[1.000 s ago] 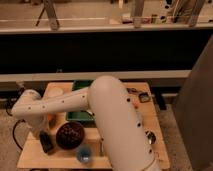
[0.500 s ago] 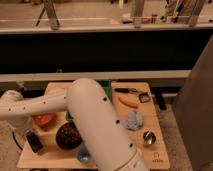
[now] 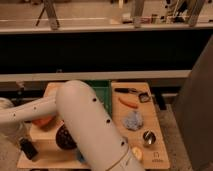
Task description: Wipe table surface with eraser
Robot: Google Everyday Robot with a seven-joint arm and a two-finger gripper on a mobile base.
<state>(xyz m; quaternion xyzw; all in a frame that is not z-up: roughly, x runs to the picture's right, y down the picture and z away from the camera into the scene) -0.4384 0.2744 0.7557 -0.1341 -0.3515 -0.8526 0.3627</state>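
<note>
The light tan table surface (image 3: 150, 120) lies below the camera. The eraser (image 3: 28, 148), a small black block, sits on the table's front left corner, left of the dark round bowl (image 3: 64, 138). My white arm crosses the table from the bottom centre to the left edge. The gripper (image 3: 24, 142) hangs from the wrist at the far left, right at the eraser, and is mostly hidden.
A green tray (image 3: 103, 91) sits at the back centre. An orange object (image 3: 43, 121) lies under the arm. On the right half are a black tool (image 3: 127, 90), an orange piece (image 3: 128, 102), a blue crumpled cloth (image 3: 133, 120) and a small metal cup (image 3: 148, 136).
The arm has swung left across the table. The eraser has slid left with it, away from the bowl toward the front left corner.
</note>
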